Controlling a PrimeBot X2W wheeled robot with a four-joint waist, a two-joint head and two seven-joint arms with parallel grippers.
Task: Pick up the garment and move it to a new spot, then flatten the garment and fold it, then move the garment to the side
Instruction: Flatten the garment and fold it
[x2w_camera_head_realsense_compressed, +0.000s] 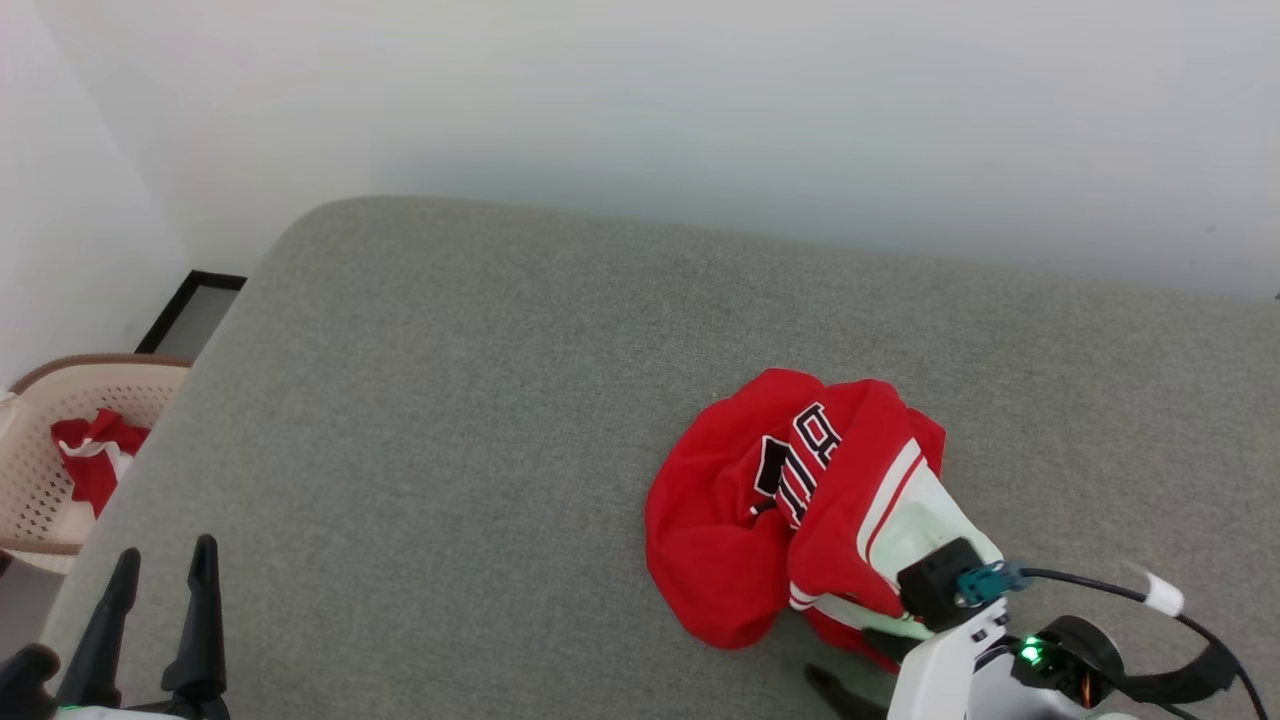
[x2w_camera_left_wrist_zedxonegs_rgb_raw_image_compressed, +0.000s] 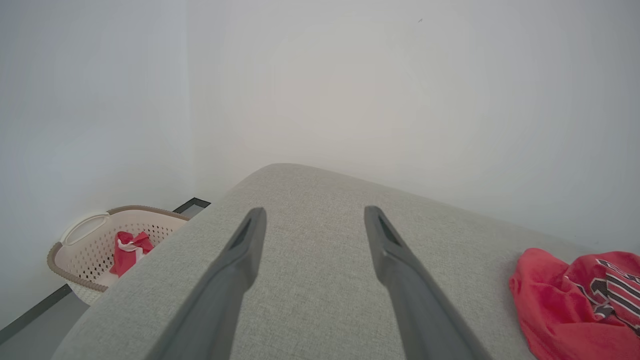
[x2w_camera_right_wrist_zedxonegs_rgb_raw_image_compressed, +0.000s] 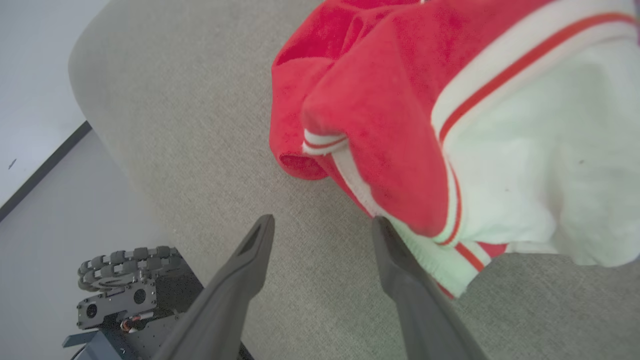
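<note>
Red and crumpled, the garment lies heaped on the right half of the grey upholstered surface, its striped trim at one fingertip of the wide-spread, empty right claw, while the equally wide left claw sits well apart to the left.

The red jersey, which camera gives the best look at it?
The head view: nearly the whole crumpled jersey lies on the grey cushion, lettering partly visible. The right wrist view is close up on its striped trim and white lining; the left wrist view catches part of it at the right edge.
</note>
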